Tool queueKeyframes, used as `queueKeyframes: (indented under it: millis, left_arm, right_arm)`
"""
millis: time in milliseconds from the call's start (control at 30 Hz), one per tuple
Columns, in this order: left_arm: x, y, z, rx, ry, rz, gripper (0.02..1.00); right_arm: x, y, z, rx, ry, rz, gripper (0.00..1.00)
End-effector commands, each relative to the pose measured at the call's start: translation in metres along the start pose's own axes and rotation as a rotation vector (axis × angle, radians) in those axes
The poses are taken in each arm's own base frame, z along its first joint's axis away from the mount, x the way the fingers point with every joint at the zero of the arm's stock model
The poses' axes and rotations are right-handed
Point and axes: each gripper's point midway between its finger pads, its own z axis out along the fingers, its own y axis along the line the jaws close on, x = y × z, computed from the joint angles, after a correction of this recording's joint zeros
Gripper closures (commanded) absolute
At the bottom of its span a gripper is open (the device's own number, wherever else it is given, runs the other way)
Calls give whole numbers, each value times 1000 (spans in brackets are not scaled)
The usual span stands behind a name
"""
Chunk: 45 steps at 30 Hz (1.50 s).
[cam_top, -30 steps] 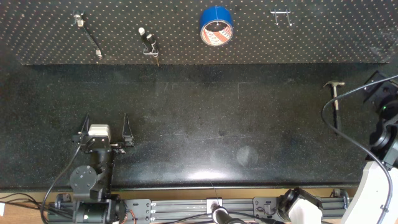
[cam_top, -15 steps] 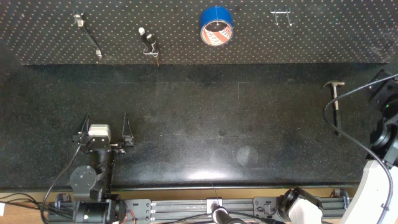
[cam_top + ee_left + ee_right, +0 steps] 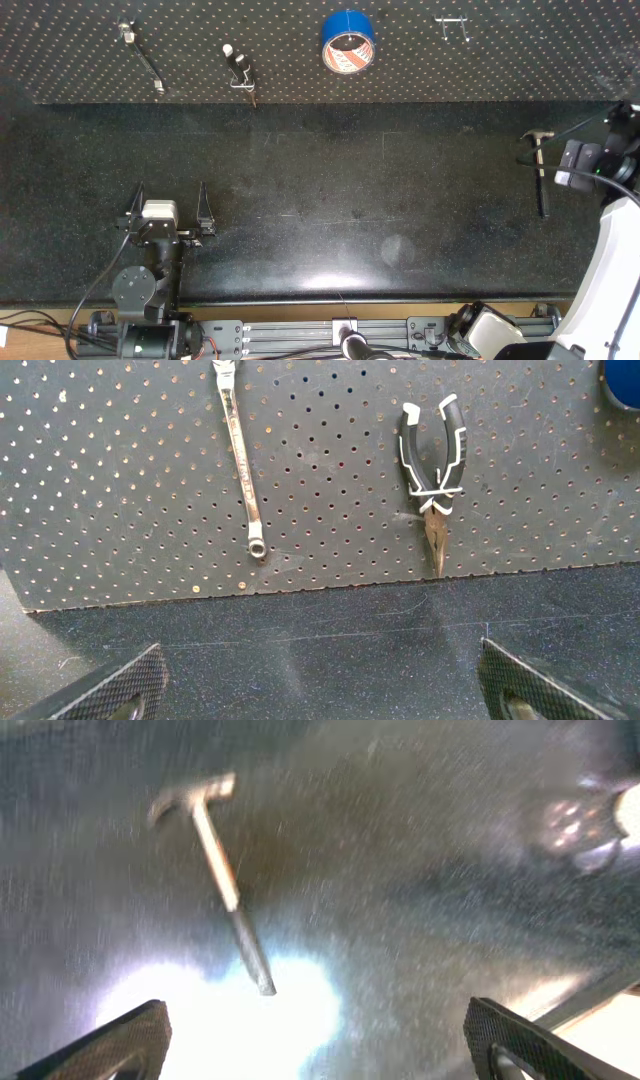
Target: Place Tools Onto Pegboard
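From above, my left gripper (image 3: 171, 197) is held well above the black table (image 3: 330, 180), fingers spread wide and holding nothing. The hammer (image 3: 541, 195) lies flat on the table at the far right, just beside my right arm (image 3: 600, 240). On the pegboard (image 3: 560, 60) hang a wrench (image 3: 143, 58), pliers (image 3: 240, 72), a blue tape roll (image 3: 348, 43) and a wire hook (image 3: 453, 28).

My left wrist camera faces the wrench and pliers hanging side by side.

My right wrist camera looks down on the hammer on the table. My right gripper (image 3: 320, 1055) is spread wide and grips nothing.
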Motion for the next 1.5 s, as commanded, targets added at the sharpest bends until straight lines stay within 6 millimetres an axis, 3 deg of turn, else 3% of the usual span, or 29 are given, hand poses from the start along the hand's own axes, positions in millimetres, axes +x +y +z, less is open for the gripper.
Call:
queueKeyframes:
  millis: [33,267,500,833,1233,1500]
  left_arm:
    - [0,-3,0,17,-2,12,25]
    - [0,-3,0,17,-2,12,23]
    - [0,-3,0,17,-2,12,23]
    - [0,-3,0,17,-2,12,23]
    - [0,-3,0,17,-2,12,23]
    - [0,-3,0,17,-2,12,23]
  right_arm:
    - [18,25,8,-152,80,-193,49]
    - [35,58,12,-415,77,-428,49]
    - [49,29,32,-386,114,-362,49]
    - [86,23,80,-323,237,-283,47]
    - [81,21,113,-309,240,-235,47]
    - [73,40,128,-289,259,-302,47]
